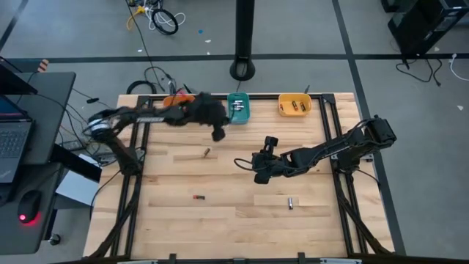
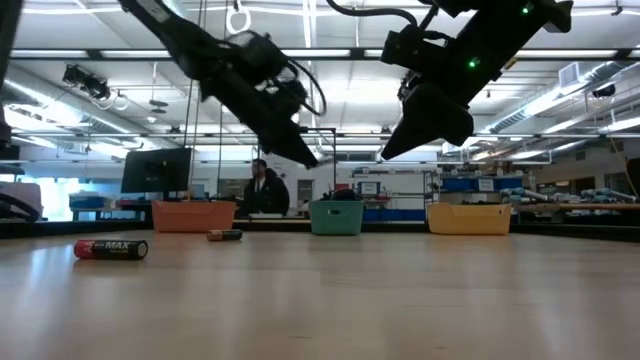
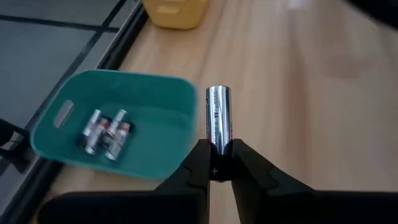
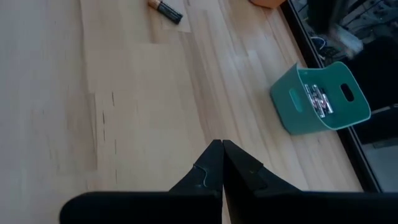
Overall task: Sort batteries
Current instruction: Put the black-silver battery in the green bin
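My left gripper [image 3: 217, 155] is shut on a silver battery [image 3: 217, 118] and hangs in the air beside the teal bin [image 3: 155, 124], which holds several batteries [image 3: 106, 134]. From above, that gripper [image 1: 218, 134] is just near-left of the teal bin [image 1: 238, 108]. My right gripper [image 1: 260, 172] hovers shut over mid-table with nothing in it [image 4: 222, 155]. Loose batteries lie on their sides on the wood: one [image 1: 207, 152] near the left gripper, a red-and-black one [image 1: 198, 196], and a silver one [image 1: 290, 202]. My left gripper pinches the silver battery by one end [image 3: 216, 152] between its two fingertips. The rest of the battery sticks out forward past the fingers, in line with them. The fingers slant down from the table's left side, and the battery is lifted clear of the table.
The yellow bin [image 1: 294, 105], with batteries inside, stands at the far edge, right of the teal one. The orange bin [image 2: 195, 215] stands to the teal bin's left, mostly hidden from above by my left arm. A person [image 2: 262, 188] sits in the room behind.
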Robot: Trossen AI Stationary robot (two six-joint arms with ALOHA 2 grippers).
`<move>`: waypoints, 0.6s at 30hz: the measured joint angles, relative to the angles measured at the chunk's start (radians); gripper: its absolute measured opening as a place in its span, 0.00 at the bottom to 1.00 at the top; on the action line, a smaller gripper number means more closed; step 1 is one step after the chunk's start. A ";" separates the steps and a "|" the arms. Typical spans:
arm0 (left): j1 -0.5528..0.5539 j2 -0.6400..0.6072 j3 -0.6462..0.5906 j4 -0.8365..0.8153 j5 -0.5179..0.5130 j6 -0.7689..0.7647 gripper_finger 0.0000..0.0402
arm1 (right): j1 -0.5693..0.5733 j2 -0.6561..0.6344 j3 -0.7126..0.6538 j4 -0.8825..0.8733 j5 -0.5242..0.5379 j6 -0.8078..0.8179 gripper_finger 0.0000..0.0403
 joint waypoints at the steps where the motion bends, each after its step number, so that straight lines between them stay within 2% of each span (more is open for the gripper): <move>1: 0.021 0.040 0.045 -0.023 0.015 0.020 0.11 | 0.000 0.000 0.000 0.001 0.000 0.000 0.03; 10: 0.129 0.358 0.458 -0.349 0.072 0.180 0.11 | -0.002 0.000 0.000 -0.003 0.000 0.002 0.03; 14: 0.148 0.450 0.564 -0.428 0.078 0.211 0.11 | -0.003 0.000 0.000 -0.004 0.000 0.002 0.03; 18: 0.158 0.508 0.617 -0.449 0.099 0.212 0.11 | -0.003 0.000 0.000 -0.004 0.000 0.001 0.03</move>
